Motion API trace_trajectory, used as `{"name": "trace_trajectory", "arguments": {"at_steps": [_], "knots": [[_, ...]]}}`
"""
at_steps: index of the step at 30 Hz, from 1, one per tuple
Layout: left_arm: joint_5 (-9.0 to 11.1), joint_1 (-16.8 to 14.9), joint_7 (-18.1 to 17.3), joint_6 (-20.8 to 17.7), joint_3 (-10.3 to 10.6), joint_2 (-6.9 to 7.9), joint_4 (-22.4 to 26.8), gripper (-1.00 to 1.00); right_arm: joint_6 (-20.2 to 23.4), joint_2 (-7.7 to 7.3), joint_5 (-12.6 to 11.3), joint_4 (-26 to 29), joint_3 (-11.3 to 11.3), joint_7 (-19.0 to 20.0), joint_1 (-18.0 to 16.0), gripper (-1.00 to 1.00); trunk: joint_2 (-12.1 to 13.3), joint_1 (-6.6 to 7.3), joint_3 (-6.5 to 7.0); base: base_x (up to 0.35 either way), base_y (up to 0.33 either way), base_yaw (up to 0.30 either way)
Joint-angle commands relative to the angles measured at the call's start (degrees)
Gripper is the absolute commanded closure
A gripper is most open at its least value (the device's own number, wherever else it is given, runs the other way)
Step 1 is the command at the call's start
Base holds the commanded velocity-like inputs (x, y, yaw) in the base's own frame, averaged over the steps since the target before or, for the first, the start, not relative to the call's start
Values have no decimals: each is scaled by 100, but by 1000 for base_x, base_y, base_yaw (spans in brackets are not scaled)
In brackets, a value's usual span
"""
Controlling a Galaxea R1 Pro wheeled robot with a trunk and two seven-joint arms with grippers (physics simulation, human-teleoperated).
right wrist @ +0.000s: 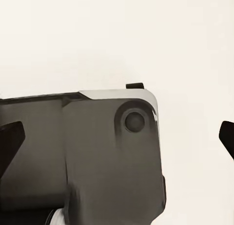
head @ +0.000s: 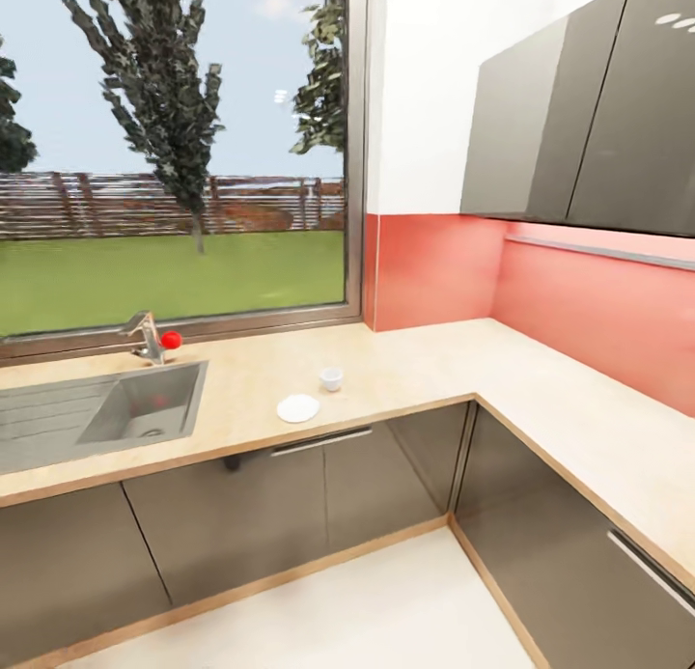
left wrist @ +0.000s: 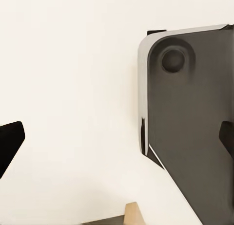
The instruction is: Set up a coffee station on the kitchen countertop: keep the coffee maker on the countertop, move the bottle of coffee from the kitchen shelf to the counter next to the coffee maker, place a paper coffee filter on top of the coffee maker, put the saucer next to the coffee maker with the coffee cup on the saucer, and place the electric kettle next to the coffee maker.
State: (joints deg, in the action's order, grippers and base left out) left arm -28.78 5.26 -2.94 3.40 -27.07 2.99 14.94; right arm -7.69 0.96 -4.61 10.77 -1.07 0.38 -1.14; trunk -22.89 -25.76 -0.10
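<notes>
Head cam: I see the countertop (head: pixel 415 360) w/ the saucer (head: pixel 297 408) just beside the coffee cup (head: pixel 331 378), apart, right of the sink (head: pixel 145 404). L wrist: left gripper (left wrist: pixel 117 137) fingertips spread wide, empty, over the pale floor. R wrist: right gripper (right wrist: pixel 117 137) likewise wide, nothing held.

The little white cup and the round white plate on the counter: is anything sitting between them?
No. In the head view, only bare light wood countertop lies between the coffee cup and the saucer; they sit close but apart.
</notes>
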Motion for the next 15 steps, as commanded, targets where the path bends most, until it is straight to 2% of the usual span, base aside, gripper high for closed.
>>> {"name": "trace_trajectory", "arguments": {"at_steps": [1,15], "knots": [[-52,2,-31,15,-52,-2,8,-100,-22,2,-49,-5,-8,5,-1,-100,-3,-2,3,0,0,256],[-57,1,-39,20,-45,-1,39,-100,-22,8,-56,12,-16,3,-1,-100,-3,-2,50,0,0,257]]}}
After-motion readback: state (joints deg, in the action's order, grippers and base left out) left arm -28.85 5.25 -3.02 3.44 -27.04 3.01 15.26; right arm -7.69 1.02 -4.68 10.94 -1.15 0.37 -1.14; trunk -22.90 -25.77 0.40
